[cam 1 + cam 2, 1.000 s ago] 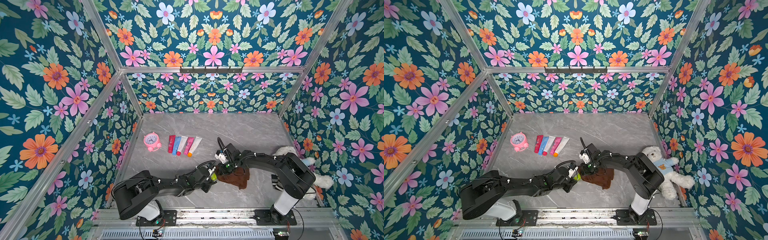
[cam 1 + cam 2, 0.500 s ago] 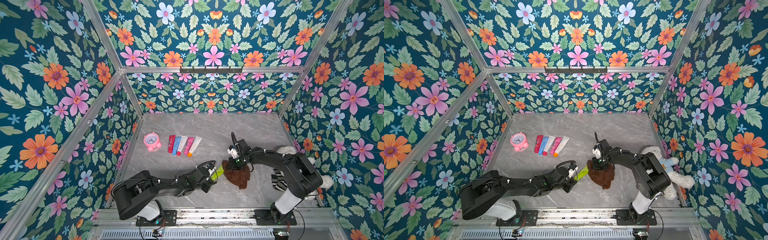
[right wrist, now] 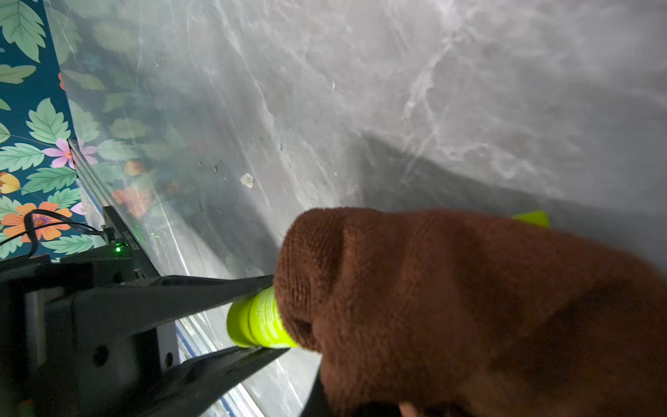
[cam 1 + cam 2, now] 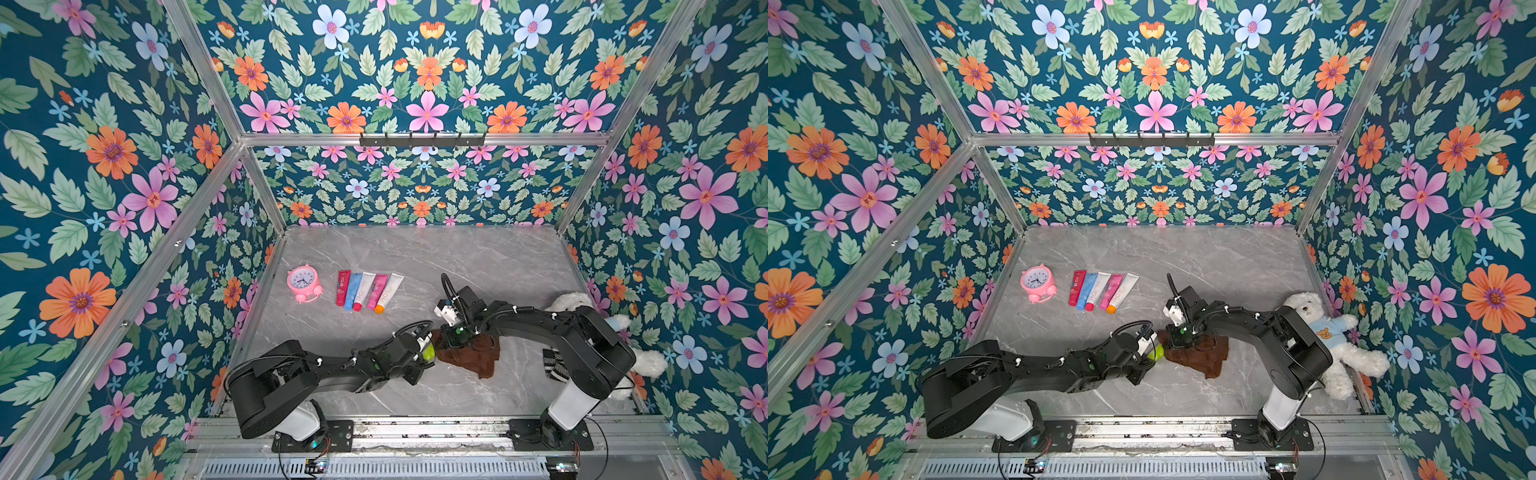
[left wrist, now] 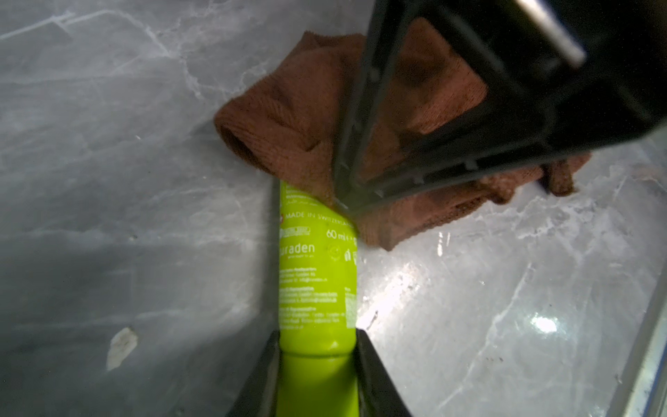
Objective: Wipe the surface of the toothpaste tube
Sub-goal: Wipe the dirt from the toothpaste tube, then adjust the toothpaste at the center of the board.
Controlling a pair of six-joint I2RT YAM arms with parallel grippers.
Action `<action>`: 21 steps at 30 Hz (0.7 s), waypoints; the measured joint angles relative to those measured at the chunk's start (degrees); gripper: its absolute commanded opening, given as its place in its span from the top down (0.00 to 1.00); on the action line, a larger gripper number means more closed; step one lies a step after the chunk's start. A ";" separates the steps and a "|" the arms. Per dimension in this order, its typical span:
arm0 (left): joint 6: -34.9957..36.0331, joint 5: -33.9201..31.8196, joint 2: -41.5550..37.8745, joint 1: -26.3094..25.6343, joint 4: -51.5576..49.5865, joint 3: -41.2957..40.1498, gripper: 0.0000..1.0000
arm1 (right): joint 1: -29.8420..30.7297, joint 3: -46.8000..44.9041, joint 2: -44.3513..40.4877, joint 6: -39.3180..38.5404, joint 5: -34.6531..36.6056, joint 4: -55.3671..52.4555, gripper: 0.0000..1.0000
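Toothpaste tube (image 4: 429,352), lime green, is showing only as a small bright spot in both top views. It is near the front middle of the grey marbled tabletop (image 4: 415,257). The left gripper (image 4: 424,354) is clasping it there, and the right gripper (image 4: 452,337) is holding a bunched brown cloth (image 4: 473,358) over its far end. Further back, a pink alarm clock (image 4: 303,283) and five coloured tubes (image 4: 368,291) are lying in a row, their lettering too small for me to read. A white teddy bear (image 4: 1327,332) in a pale blue top is lying by the right wall.

From the left wrist, the toothpaste tube (image 5: 317,274) is looking smooth and round, with two black fingers gripping its cap end. It is reading "MADE IN SWITZERLAND", "60 ml" and "uraden". The looped terry cloth (image 5: 288,119) is covering its flat end, pinched by the right gripper (image 5: 343,202), whose jaws are clenched shut.

From the right wrist, the cloth (image 3: 451,307) is draping over the tube (image 3: 260,321), leaving the rounded cap end and one crimped corner peeking out.
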 measured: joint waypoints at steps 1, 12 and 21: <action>-0.02 0.00 -0.07 0.00 0.00 -0.02 1.00 | -0.76 -0.02 0.26 -0.04 -0.72 0.00 1.00; -1.46 -1.97 -0.59 -0.15 -1.99 0.37 1.00 | -10.58 -3.50 -8.07 -2.75 12.39 -6.36 1.00; -10.91 -9.01 1.64 -0.04 -7.82 5.49 0.73 | -10.49 -10.54 -16.02 -1.88 13.53 -6.01 1.00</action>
